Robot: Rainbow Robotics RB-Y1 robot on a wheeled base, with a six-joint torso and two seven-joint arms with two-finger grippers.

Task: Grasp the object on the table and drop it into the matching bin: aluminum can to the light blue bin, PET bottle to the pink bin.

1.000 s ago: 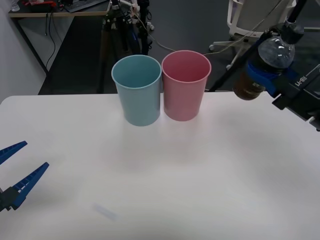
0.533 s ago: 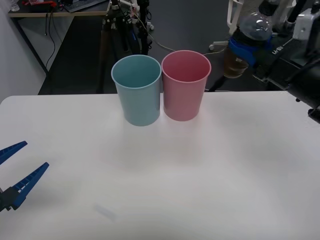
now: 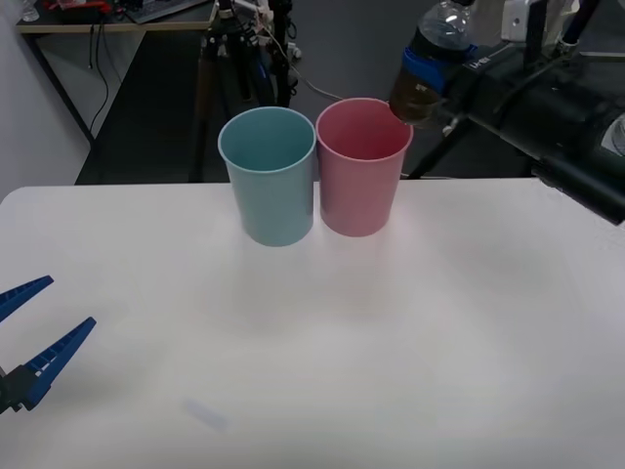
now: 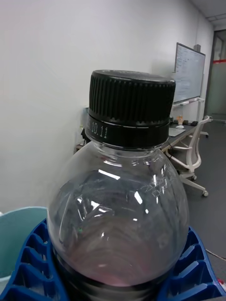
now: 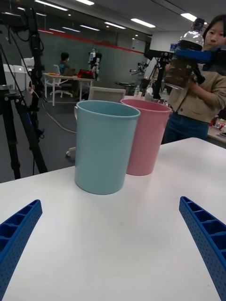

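- Since the frame a second ago the right gripper (image 3: 437, 70) has carried the PET bottle (image 3: 428, 64) toward the robot's left, from off the table's right side to a spot in the air just above the right rim of the pink bin (image 3: 362, 166).
- The right gripper's blue ribbed fingers (image 4: 28, 263) pinch the bottle around its black-banded middle; the dark cap (image 4: 129, 108) points up, the brown liquid sits low, and the bottle leans slightly.
- The bottle hangs clear of the pink bin's rim, not inside it.
- The light blue bin (image 3: 268, 176) stands upright just beside the pink bin, on its left, near the far edge of the table (image 3: 391, 342).
- The left gripper (image 3: 29, 337) is held well above the table's near left corner, well apart from the bins, its two fingers (image 5: 207, 235) spread wide and holding nothing.
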